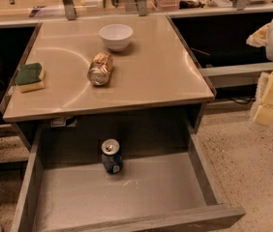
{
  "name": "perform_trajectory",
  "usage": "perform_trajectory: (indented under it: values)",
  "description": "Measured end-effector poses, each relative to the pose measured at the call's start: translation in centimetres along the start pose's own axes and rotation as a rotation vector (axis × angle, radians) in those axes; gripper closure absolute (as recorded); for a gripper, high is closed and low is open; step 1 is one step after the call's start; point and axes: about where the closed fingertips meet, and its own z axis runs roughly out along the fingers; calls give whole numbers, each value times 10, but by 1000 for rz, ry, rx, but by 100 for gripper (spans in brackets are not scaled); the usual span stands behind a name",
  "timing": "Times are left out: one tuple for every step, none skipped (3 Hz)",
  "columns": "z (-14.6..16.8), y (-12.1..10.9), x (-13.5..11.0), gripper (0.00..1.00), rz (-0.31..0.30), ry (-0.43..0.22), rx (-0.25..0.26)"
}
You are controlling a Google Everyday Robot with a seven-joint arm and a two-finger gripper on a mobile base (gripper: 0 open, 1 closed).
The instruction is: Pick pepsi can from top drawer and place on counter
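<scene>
The gripper (271,103) hangs right of the counter (151,76), perhaps clear of it; it is spread wide open. The pepsi can (111,156) sits well to its left and lower, in the drawer (151,187).

One each: pepsi can (112,157), gold can (100,68), bowl (115,36), sponge (29,76), gripper (272,100) at right.
</scene>
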Motion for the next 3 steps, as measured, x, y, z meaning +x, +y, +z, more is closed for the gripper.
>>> perform_trajectory:
  values:
    - [0, 0, 0, 0, 0, 0, 0]
    - [15, 14, -4, 0, 28, -75, -46]
    - [57, 48, -26, 0, 72, -233, -147]
